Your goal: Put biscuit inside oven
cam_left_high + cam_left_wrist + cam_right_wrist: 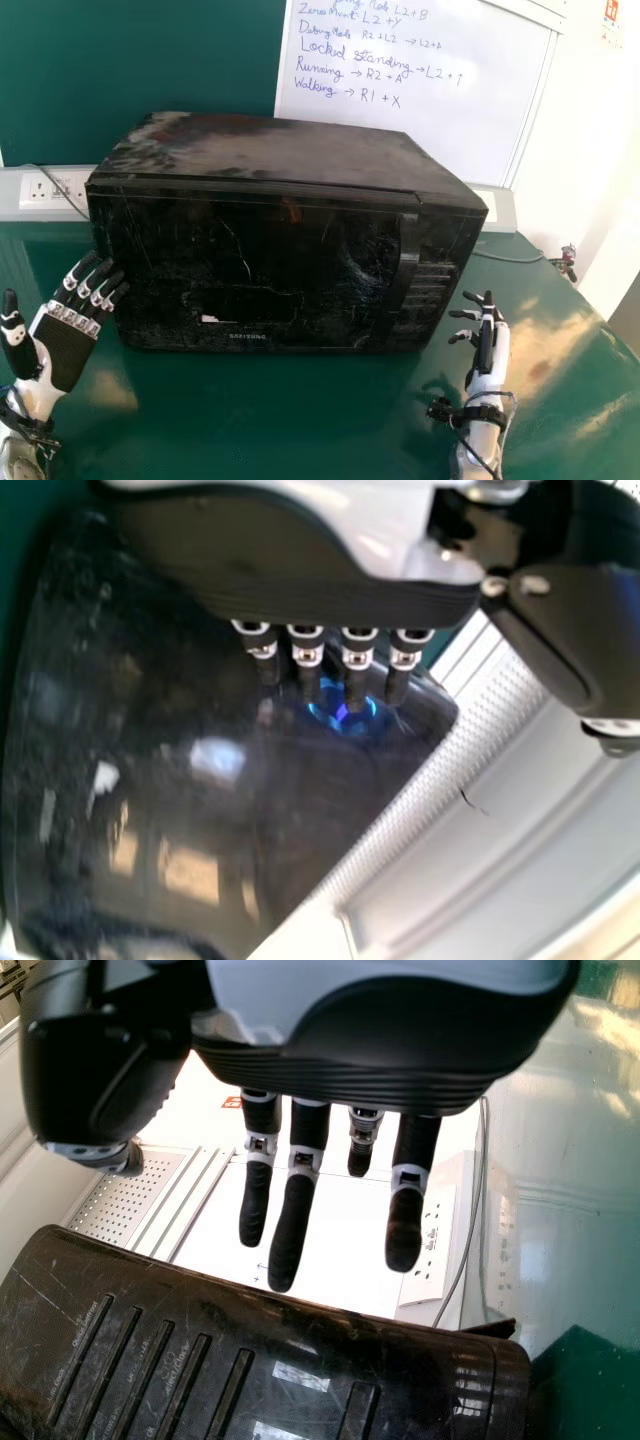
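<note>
The oven (300, 260) is black, streaked with pale scratches; the table (280, 420) is green; the far whiteboard (450, 130) is white with blue handwriting.

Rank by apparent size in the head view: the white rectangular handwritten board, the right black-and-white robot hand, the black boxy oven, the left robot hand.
1. Black oven
2. White board, partly cut off
3. Left robot hand
4. Right robot hand
</note>
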### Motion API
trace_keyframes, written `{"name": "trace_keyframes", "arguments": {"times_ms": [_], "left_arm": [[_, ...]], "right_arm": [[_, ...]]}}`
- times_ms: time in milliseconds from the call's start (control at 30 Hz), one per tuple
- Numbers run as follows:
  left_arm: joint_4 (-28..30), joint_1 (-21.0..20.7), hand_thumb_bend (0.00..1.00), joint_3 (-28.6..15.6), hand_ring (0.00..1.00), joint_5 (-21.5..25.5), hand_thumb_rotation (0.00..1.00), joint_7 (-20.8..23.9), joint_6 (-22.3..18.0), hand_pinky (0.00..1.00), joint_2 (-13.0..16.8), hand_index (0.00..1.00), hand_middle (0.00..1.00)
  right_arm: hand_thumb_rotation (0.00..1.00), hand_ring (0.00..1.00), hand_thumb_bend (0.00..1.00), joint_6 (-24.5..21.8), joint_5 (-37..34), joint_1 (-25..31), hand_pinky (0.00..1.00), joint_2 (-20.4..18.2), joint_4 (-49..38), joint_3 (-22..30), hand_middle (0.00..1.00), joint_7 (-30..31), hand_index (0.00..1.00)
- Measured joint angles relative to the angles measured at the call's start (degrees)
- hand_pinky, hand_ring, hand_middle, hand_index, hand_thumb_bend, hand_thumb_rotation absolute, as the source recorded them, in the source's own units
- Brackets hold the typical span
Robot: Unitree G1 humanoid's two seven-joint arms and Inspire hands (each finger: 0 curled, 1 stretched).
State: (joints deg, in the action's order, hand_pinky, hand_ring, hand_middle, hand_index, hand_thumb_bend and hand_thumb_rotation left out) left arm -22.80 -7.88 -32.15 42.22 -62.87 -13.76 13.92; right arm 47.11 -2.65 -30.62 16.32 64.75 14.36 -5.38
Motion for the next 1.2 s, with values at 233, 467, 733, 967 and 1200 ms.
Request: {"name": "trace_keyframes", "arguments": {"times_ms": [233, 467, 733, 967, 1200], "left_arm": [[2.4, 1.2, 0.0, 1.3, 0.71, -1.9, 0.0, 5.7, -1.0, 0.22, -0.6, 1.0, 1.0], [3.0, 1.8, 0.0, 2.2, 0.78, -2.8, 0.0, 8.5, -1.6, 0.26, -0.9, 1.0, 1.0], [3.0, 1.8, 0.0, 2.3, 0.81, -2.8, 0.0, 9.1, -1.8, 0.31, -0.9, 1.0, 1.0], [-0.1, 0.7, 0.05, 1.5, 0.68, -2.7, 0.0, 8.8, -2.3, 0.31, 0.6, 0.95, 0.89], [-7.0, -2.9, 0.06, -2.7, 0.42, -2.2, 0.0, 12.3, -5.4, 0.19, 2.3, 0.85, 0.64]], "right_arm": [[0.95, 0.31, 0.72, 0.0, 0.1, 0.0, 0.22, 0.0, 0.0, 0.0, 0.41, -0.2, 0.64], [0.95, 0.3, 0.74, 0.0, 0.1, 0.0, 0.21, -0.1, 0.0, 0.0, 0.41, -0.3, 0.64], [0.95, 0.3, 0.71, 0.0, 0.1, 0.0, 0.21, -0.1, 0.0, -0.1, 0.41, -0.2, 0.64], [0.95, 0.3, 0.7, 0.0, 0.4, -0.1, 0.22, -0.2, 0.0, -0.3, 0.41, -1.0, 0.64], [0.94, 0.3, 0.7, 0.0, 0.2, -0.4, 0.21, -0.4, 0.2, -0.2, 0.41, -0.7, 0.64]]}}
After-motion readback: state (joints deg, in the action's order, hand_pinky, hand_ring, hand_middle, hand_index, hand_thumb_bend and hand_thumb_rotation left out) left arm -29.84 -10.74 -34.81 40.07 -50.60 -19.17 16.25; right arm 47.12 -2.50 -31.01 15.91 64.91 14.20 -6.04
